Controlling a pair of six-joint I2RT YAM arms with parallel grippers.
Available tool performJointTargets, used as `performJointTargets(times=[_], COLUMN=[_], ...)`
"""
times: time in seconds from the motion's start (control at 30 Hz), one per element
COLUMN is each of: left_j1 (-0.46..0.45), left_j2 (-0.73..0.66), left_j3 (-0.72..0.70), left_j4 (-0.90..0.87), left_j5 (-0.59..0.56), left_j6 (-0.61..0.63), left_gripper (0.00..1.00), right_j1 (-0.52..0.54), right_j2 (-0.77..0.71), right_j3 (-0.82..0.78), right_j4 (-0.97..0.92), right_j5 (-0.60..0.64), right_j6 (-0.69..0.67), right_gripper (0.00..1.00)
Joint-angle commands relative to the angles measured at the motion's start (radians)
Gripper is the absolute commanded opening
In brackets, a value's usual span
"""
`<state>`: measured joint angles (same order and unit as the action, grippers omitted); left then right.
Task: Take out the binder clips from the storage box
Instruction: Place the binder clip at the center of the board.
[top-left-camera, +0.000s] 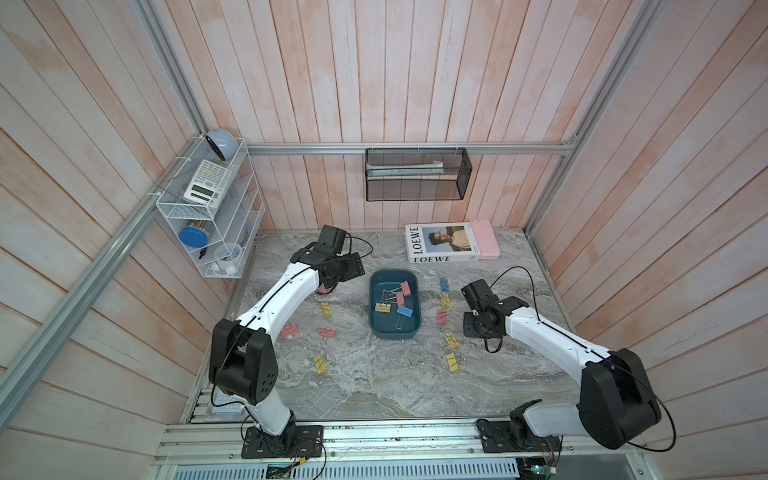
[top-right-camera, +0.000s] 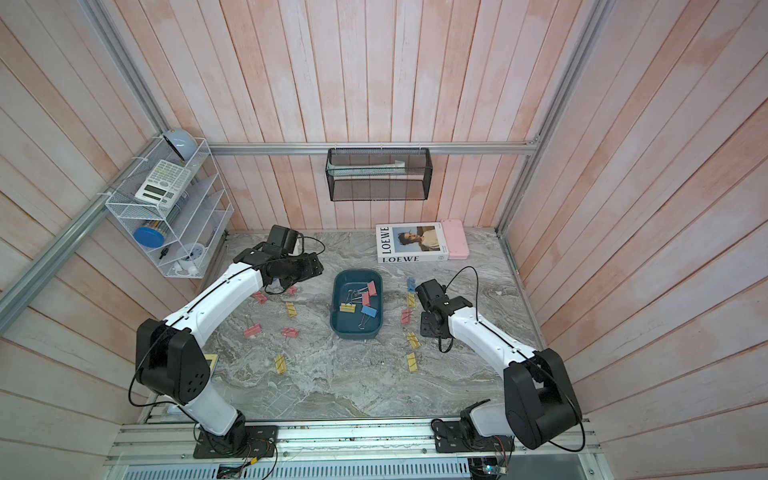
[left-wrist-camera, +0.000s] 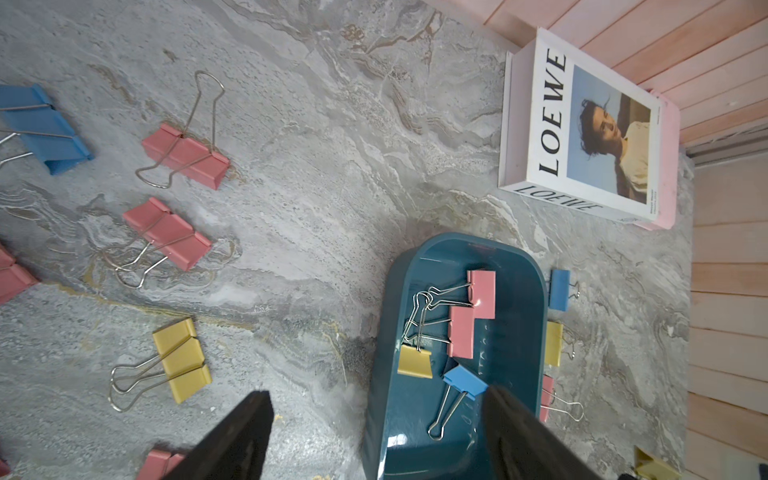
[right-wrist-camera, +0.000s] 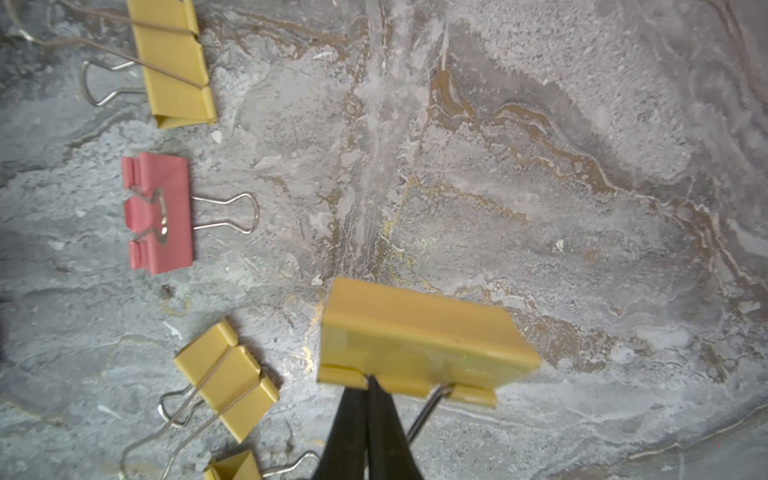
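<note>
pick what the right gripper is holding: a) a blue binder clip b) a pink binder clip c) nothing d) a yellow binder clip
d: in the right wrist view the right gripper is pinched shut on the edge of a yellow binder clip.

The whole bench (top-left-camera: 374, 382) was viewed in both top views from high above its front edge, tilted down toward the back wall (top-left-camera: 374, 83). The left wrist view was aimed from moderately near at the box (left-wrist-camera: 399, 415) and book (left-wrist-camera: 582, 133), both shared with the top views. The right wrist view was held very close to the bench, over a yellow clip (right-wrist-camera: 419, 336).
</note>
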<state>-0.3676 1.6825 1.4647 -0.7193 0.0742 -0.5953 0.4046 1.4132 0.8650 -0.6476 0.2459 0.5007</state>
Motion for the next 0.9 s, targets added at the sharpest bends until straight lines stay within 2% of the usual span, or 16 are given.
performJointTargets(times=[0.0, 0.13, 0.27, 0.33, 0.37, 0.67, 0.7, 0.87], left_j1=[-0.033, -0.062, -0.086, -0.092, -0.094, -0.103, -0.103, -0.121], left_j2=[0.019, 0.022, 0.020, 0.022, 0.023, 0.019, 0.022, 0.068], left_j3=[0.027, 0.022, 0.017, 0.019, 0.019, -0.026, -0.027, -0.009], left_j4=[-0.020, -0.022, -0.030, -0.040, -0.045, 0.015, 0.023, 0.040], left_j5=[-0.024, -0.023, -0.028, -0.031, -0.034, -0.005, 0.000, 0.027], left_j6=[0.002, -0.003, -0.003, -0.002, -0.002, -0.026, -0.030, -0.030], left_gripper=[0.85, 0.85, 0.85, 0.89, 1.00, 1.00, 1.00, 1.00], right_j1=[-0.035, -0.070, -0.090, -0.101, -0.108, -0.150, -0.153, -0.159], right_j2=[0.088, 0.258, 0.408, 0.457, 0.478, 0.627, 0.637, 0.631], right_j3=[0.059, 0.203, 0.333, 0.375, 0.394, 0.563, 0.576, 0.593], right_j4=[0.096, 0.082, 0.066, 0.070, 0.071, 0.034, 0.029, 0.009], right_j5=[-0.029, -0.091, -0.099, -0.108, -0.112, -0.138, -0.137, -0.149], right_j6=[-0.013, -0.052, -0.063, -0.069, -0.073, -0.136, -0.140, -0.155], right_gripper=[0.00, 0.00, 0.00, 0.00, 0.00, 0.00, 0.02, 0.29])
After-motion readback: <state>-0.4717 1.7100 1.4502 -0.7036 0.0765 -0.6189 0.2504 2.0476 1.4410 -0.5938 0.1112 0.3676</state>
